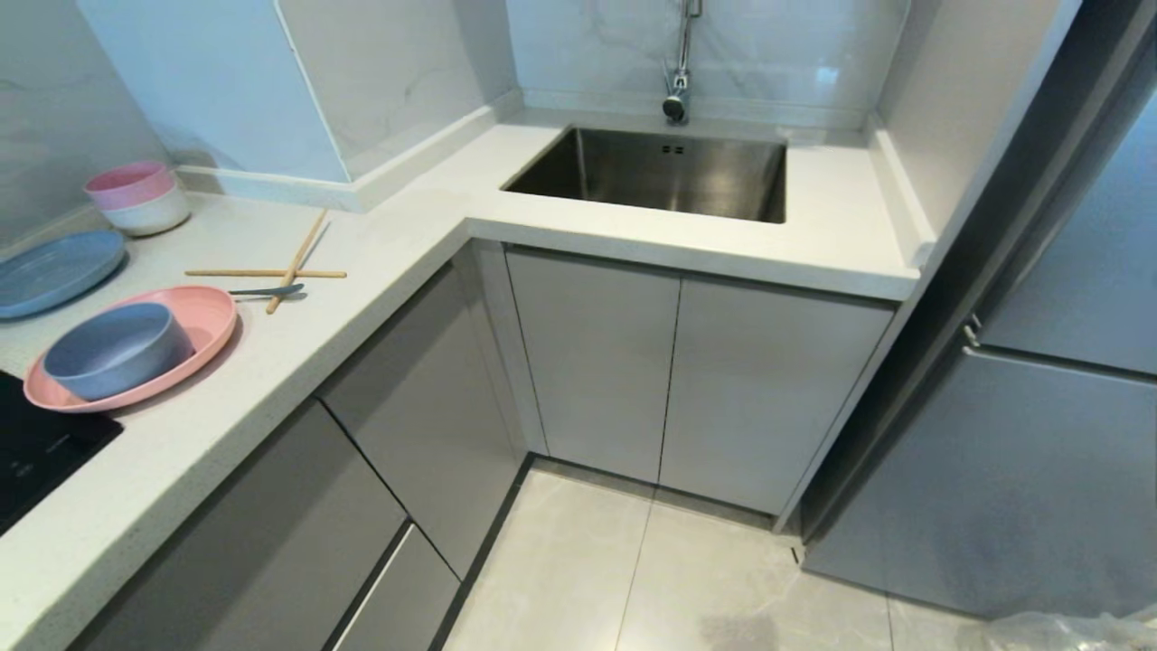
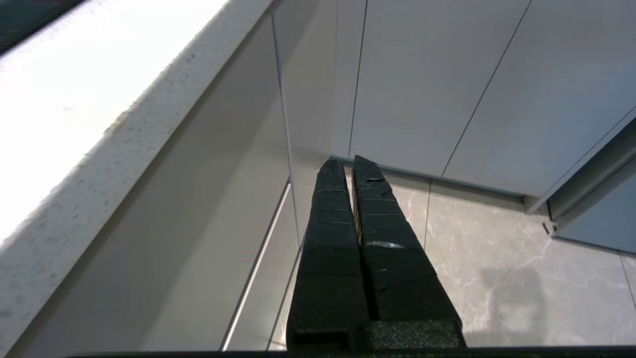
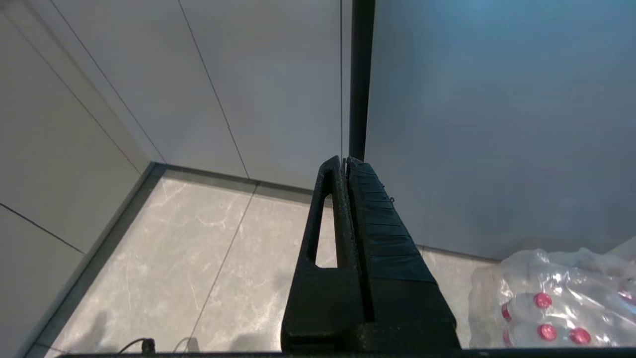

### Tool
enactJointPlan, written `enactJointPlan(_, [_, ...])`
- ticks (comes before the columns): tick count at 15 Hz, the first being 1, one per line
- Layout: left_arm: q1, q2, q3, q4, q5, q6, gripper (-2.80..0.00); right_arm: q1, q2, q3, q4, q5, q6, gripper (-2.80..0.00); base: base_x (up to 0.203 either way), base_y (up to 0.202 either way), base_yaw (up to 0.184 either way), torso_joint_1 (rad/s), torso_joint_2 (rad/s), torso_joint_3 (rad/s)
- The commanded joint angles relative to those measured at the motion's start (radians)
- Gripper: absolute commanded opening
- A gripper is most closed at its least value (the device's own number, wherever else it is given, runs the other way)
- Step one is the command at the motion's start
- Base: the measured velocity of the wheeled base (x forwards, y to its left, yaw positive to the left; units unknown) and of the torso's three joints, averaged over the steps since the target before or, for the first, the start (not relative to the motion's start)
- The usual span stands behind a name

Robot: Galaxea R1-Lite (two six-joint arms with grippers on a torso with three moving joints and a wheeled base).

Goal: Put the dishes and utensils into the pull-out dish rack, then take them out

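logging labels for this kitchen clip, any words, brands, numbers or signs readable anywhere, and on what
No text can be read in any of the three views.
Black cooktop: faint pale marks near its edge, too small and blurred to read.
Shrink-wrapped pack of bottles on the floor: red caps show, no legible label.
Plates, bowls, cabinet fronts, sink and tap: no lettering visible.

The floor (image 1: 687, 579) before the double-door cabinet (image 1: 687, 380) is left open. On the counter (image 1: 380, 244), passage is narrowed by crossed chopsticks (image 1: 289, 262), spoon (image 1: 269, 290) and plate (image 1: 194, 316) holding the bowl (image 1: 113, 348).
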Motion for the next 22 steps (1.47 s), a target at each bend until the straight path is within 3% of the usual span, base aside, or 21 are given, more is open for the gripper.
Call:
enactJointPlan(1, [0.000, 0.001, 0.000, -0.002, 0.000, 0.000, -2.80, 0.000, 0.000, 0.000, -0.001, 0.000, 0.001, -2.80, 0.000, 0.000, 0.000, 0.002, 0.01, 0.207])
enactJointPlan(22, [0.000, 0.001, 0.000, 0.001, 0.000, -0.005, -2.80, 0.000, 0.001, 0.000, -0.001, 0.000, 0.001, -2.80, 0.000, 0.000, 0.000, 0.002, 0.00, 0.188])
